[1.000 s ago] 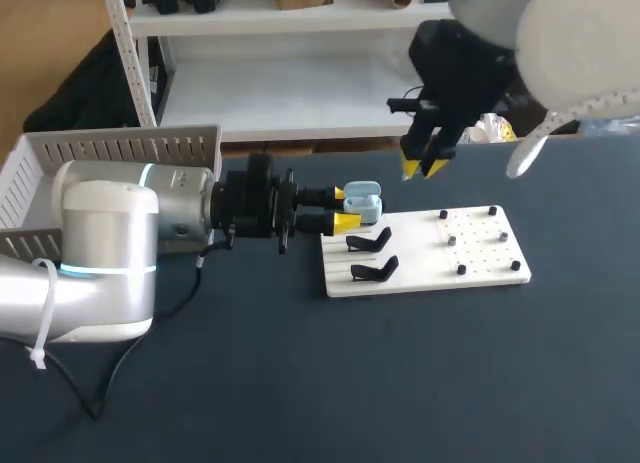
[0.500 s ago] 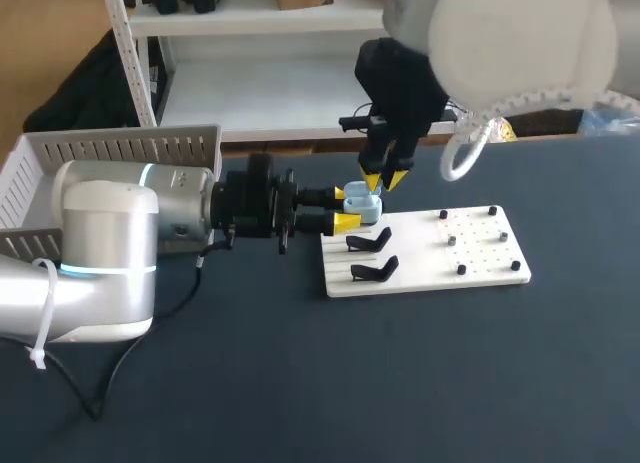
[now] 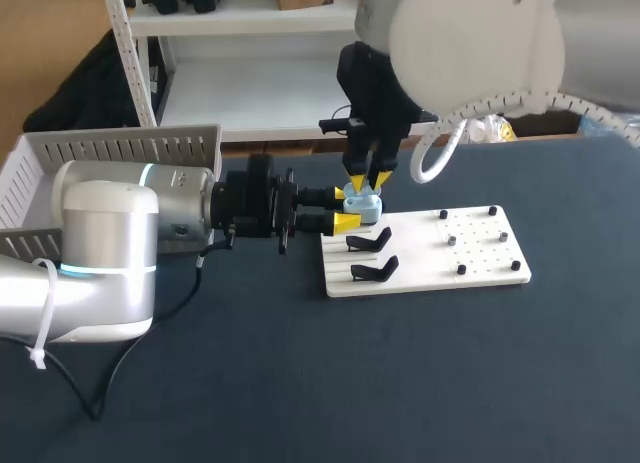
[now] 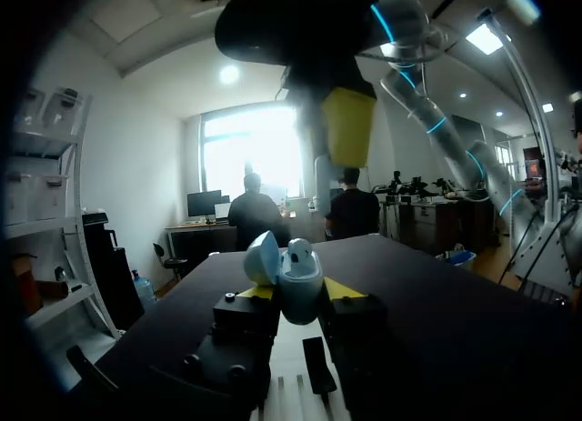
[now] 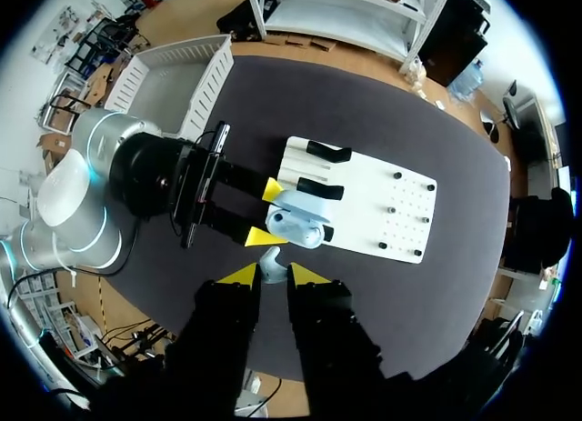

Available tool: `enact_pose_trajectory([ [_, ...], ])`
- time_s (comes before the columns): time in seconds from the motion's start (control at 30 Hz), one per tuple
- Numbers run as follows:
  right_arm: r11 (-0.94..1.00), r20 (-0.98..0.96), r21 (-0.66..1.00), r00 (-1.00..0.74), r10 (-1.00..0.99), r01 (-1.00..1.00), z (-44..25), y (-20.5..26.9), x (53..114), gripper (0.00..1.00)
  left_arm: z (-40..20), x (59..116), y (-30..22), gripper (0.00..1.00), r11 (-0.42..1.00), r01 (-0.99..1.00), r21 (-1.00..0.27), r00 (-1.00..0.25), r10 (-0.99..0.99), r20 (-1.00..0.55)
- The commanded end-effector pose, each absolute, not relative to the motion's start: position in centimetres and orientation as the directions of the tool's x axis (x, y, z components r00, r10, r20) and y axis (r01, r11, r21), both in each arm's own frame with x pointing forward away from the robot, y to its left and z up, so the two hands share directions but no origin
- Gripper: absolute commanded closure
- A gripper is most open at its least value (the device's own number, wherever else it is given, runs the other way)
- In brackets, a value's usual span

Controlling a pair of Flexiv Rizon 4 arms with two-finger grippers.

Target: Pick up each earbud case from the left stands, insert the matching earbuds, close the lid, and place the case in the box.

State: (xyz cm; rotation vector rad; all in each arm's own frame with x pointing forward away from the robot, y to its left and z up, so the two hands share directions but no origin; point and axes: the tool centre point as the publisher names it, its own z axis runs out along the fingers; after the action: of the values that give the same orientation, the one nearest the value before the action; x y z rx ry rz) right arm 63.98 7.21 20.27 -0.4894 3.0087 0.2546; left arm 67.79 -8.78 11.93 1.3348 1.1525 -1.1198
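The left tool (image 3: 343,209) clamps the blue case (image 3: 363,205) with its lid open, seemingly to steady it for loading. At the case's twelve o'clock, the right tool (image 3: 368,181) pinches an earbud (image 5: 270,265), poised for insertion.

earbud case (image 3: 362,205): pale blue plastic, smooth, with a soft sheen.
earbud (image 5: 271,263): pale and smooth, plastic by the look of it.
left gripper (image 3: 345,209): matt yellow tips, plastic-like, on a matt black body.
right gripper (image 3: 368,182): the same matt yellow tips on a matt black body.
left arm (image 3: 110,233): silvery metal shell, satin finish, faint highlights.
right arm (image 3: 470,43): pale grey shell, smooth, lightly glossy.
board (image 3: 480,268): white, flat, matt, plastic-looking.
stands (image 3: 368,242): black plastic, matt.
table (image 3: 400,383): dark navy covering, matt, cloth-like.
box (image 3: 120,143): white slatted plastic, dull finish.
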Motion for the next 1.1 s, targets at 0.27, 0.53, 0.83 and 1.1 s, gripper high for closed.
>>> enact_pose_trajectory([
  [0.27,0.942,-0.119,0.135,-0.948,-0.294,-0.309,19.1,7.6,64.1,1.00,11.8,67.8,-8.8,1.00,-0.038,0.993,0.115,0.117,0.060,-0.991],
  [0.53,0.940,-0.117,0.136,-0.947,-0.300,-0.314,19.1,8.0,64.1,1.00,11.8,67.8,-8.8,1.00,-0.038,0.993,0.115,0.117,0.060,-0.991],
  [0.83,0.941,-0.105,0.134,-0.949,-0.297,-0.310,18.4,8.1,64.5,1.00,11.8,67.8,-8.8,1.00,-0.038,0.993,0.115,0.117,0.060,-0.991],
  [1.1,0.944,-0.103,0.139,-0.952,-0.288,-0.300,18.1,8.0,64.7,1.00,11.8,67.8,-8.8,1.00,-0.038,0.993,0.115,0.117,0.060,-0.991],
])
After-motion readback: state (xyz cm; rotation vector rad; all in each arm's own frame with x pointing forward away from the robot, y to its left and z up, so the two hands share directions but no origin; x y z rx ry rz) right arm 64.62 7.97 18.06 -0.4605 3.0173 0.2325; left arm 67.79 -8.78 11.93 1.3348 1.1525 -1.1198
